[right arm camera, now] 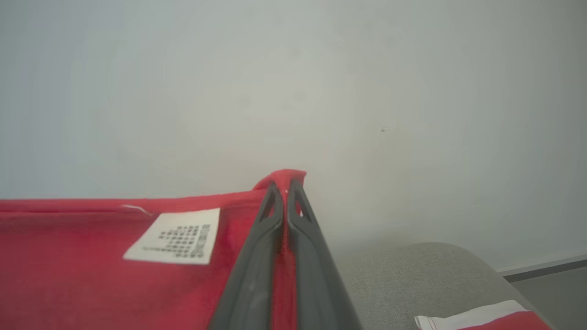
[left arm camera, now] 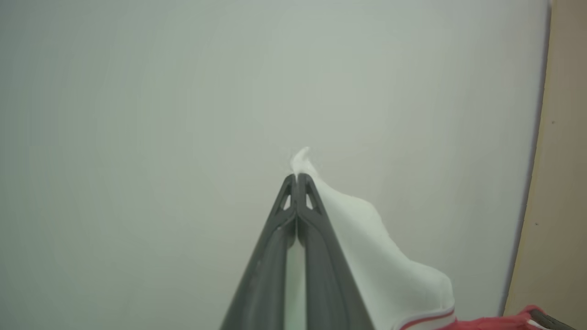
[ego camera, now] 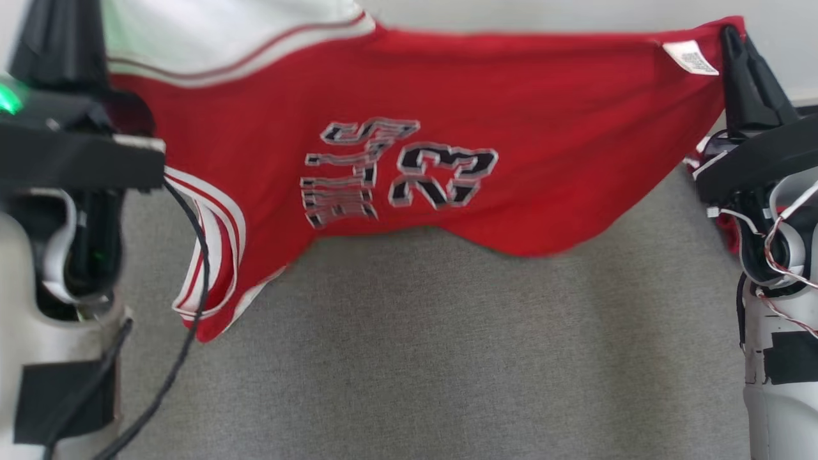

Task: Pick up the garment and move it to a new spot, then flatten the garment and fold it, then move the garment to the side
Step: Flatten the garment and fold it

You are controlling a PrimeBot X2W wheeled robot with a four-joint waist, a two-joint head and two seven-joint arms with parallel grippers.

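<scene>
Gripping red jersey point(ego camera: 409, 160): left end effector point(left arm camera: 296, 176) pinches white corner, right end effector point(right arm camera: 285, 183) red corner.

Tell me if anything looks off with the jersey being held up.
The red jersey hangs sideways between the left gripper and right gripper, striped armhole drooping lower left. Its care label faces out, so it may be inside out.

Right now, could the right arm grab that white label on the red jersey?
Probably not. The label lies beside the right gripper, but that gripper is shut on a corner of the jersey, holding it up with the left gripper; it would have to let go first.
</scene>
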